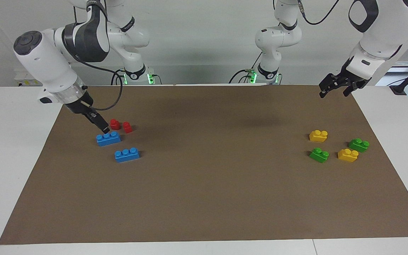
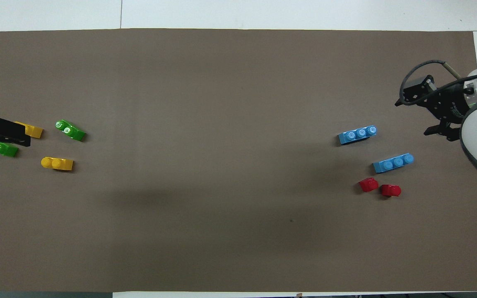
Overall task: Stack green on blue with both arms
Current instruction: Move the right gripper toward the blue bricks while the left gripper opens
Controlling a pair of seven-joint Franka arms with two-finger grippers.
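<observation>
My right gripper [image 1: 105,130] is well above the nearer blue brick [image 1: 108,138], fingers open. Up over the table edge near the green bricks [image 1: 319,154], my left gripper [image 1: 335,86] hangs spread.

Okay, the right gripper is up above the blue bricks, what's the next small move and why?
Probably lower the right gripper toward the blue brick nearer the robots: its open fingers are still well above that brick, with nothing held. The left gripper waits raised near the green bricks.
</observation>
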